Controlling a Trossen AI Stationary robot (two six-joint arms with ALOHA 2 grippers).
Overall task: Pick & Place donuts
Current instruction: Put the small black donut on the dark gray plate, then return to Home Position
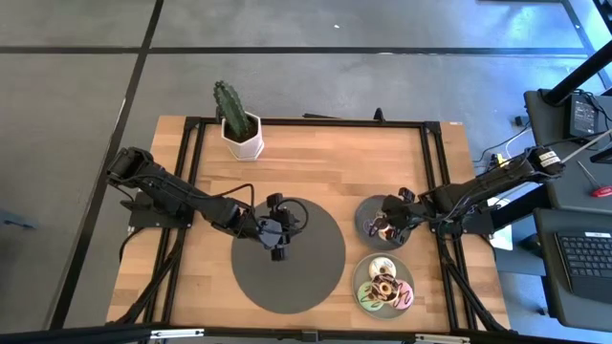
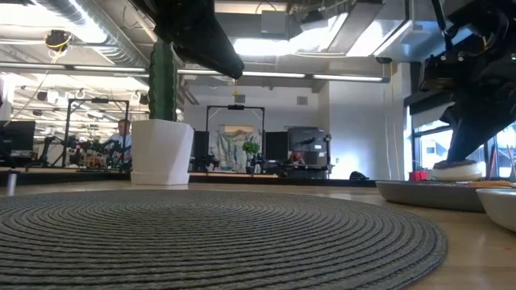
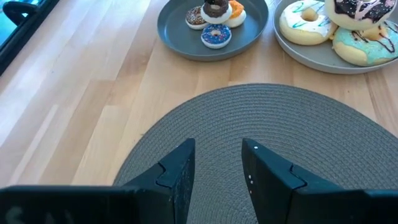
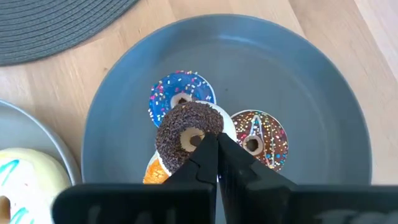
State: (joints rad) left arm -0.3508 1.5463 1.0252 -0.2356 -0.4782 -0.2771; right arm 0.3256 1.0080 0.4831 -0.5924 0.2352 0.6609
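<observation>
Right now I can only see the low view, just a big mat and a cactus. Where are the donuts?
Observer: The mini donuts sit on a grey plate beside the mat.
Operator: Is an arm grabbing one?
Observer: The right gripper is down on that plate, with its fingers closed together at the chocolate-sprinkled donut.
Operator: And the other arm?
Observer: The left gripper hovers over the mat, open and empty.
</observation>
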